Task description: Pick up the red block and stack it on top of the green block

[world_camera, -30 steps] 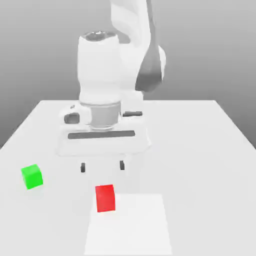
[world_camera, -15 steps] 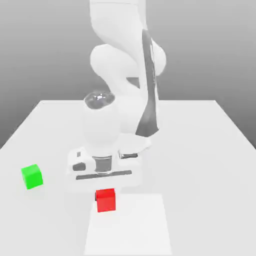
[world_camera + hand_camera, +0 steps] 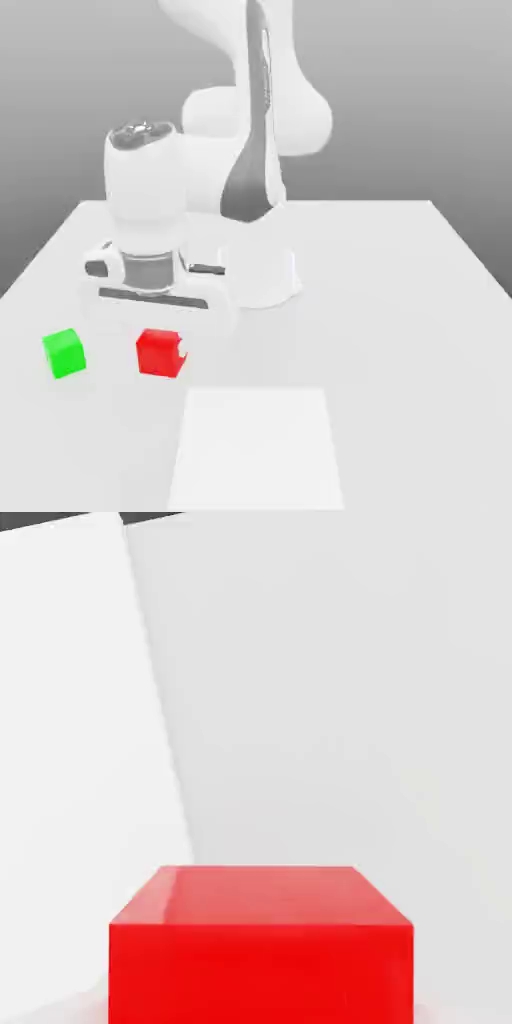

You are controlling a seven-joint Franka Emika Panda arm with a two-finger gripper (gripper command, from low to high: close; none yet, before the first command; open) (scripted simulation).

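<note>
Now the red block (image 3: 160, 353) has been carried toward the green block (image 3: 64, 353).

Half a second ago it sat lower, near the frame's middle; it is now seen left of centre, raised beneath the gripper (image 3: 160, 340), evidently clamped between the fingers. The green block remains at the left edge, just beside it, so alignment above it is judged next.

Sim test bench, not a real room. Flat white table (image 3: 400, 300) floats against a plain grey gradient backdrop (no walls, no furniture). Surfaces are untextured and matte, shading is uniform like a renderer's. White Panda arm (image 3: 240, 130) is mounted on the table. A paler square patch (image 3: 258, 450) sits on the tabletop near the front edge. Props are plain cubes: red block (image 3: 160, 353), green block (image 3: 64, 353).
</note>
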